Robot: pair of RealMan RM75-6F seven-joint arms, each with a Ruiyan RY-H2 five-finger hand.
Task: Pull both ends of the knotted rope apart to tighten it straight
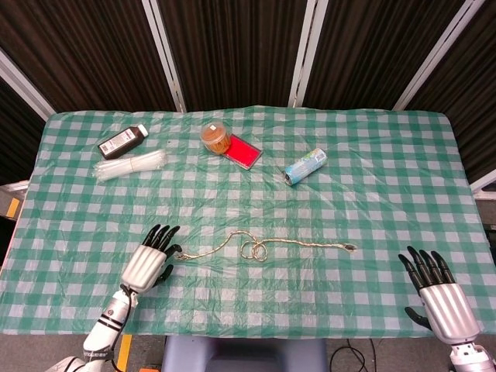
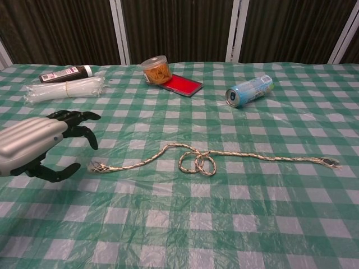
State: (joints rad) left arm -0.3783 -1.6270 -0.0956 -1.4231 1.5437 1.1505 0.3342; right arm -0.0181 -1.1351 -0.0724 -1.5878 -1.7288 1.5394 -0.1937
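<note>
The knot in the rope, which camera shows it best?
Chest view: the knot appears large there, its overlapping loops distinct. The head view shows the same knot small, but places it along the whole rope.

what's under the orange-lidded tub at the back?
The tub sits partly on the red flat case, at its left end. Whatever lies under the case is covered.

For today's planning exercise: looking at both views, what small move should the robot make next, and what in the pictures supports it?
Probably the left hand should ease a little to the right and down to pinch the rope's frayed left end. It hovers open just beside that end and holds nothing, while the right hand sits open at the table edge, well apart from the right end.
</note>
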